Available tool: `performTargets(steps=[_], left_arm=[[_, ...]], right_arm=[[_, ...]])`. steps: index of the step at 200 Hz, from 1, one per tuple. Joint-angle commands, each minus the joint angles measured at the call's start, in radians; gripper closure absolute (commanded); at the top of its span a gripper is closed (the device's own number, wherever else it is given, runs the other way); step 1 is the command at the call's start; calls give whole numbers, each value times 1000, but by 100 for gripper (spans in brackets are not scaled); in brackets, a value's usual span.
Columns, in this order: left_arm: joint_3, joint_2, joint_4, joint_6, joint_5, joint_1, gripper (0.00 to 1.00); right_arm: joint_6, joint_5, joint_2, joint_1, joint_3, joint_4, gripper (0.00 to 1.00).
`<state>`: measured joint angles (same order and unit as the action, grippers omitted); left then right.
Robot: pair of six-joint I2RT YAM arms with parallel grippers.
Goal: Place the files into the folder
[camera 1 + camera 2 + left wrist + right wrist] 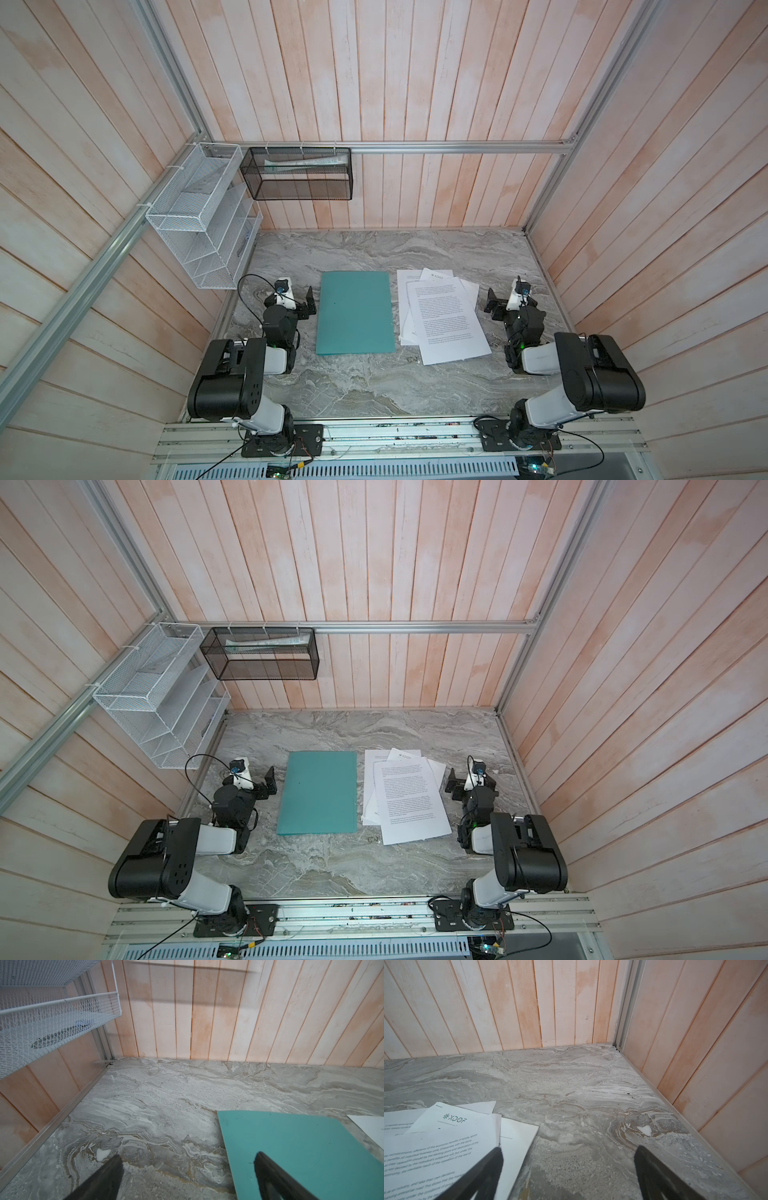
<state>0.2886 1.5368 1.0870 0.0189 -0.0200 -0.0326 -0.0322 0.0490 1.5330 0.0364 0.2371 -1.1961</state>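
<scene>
In both top views the closed folder point(355, 312) point(318, 792) lies flat mid-frame on the counter point(374, 386), files point(440, 318) point(405, 798) fanned just right of it. Left gripper point(308, 304) sits left of folder, right gripper point(492, 305) right of files; neither holds anything.
L wrist view: left gripper point(187, 1157) jaws wide, folder point(301, 1147) lower right.
R wrist view: right gripper point(566, 1151) jaws wide, files point(446, 1142) lower left.

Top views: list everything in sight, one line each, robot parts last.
folder: one, teal-green, closed, flat on the table left of the papers.
files: several loosely overlapping sheets, white with black text, right of the folder.
wire rack: one, white mesh, on the left wall.
mesh basket: one, black, on the back rail, whitish roll inside.
table: one, grey marble.
left gripper: one, black fingers, open, beside the folder's left edge.
right gripper: one, black fingers, open, beside the files' right edge.
</scene>
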Motion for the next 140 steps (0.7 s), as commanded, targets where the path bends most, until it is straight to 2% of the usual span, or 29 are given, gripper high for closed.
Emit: performTargets(steps=[1, 17, 28, 47, 60, 65, 78, 95, 115, 128, 140], left_arm=[[14, -2, -13, 4, -11, -1, 0], [11, -4, -5, 3, 6, 3, 0], [27, -28, -44, 22, 56, 5, 0], [132, -123, -314, 7, 48, 10, 0], [166, -161, -370, -13, 138, 56, 0], [171, -179, -377, -5, 169, 72, 0], [192, -236, -445, 119, 210, 82, 0], [289, -296, -730, 335, 254, 82, 0], [365, -365, -973, 429, 162, 92, 0], [353, -446, -1050, 494, 102, 103, 0], [312, -549, -1094, 558, 70, 124, 0]], right_arm=[[5, -18, -12, 7, 16, 12, 2], [13, -28, -13, 7, 12, 2, 2], [-3, 19, -20, 4, 20, -17, 2], [-11, 59, -109, 3, 160, 328, 2], [-21, 104, -142, -18, 224, 441, 2], [-73, 141, -156, -24, 254, 491, 2], [-144, 98, -185, -33, 293, 573, 2], [-193, 118, -209, -102, 332, 653, 2], [-229, 127, -226, -213, 364, 713, 2], [-267, 108, -229, -279, 394, 761, 2], [-310, 17, -225, -317, 430, 815, 2]])
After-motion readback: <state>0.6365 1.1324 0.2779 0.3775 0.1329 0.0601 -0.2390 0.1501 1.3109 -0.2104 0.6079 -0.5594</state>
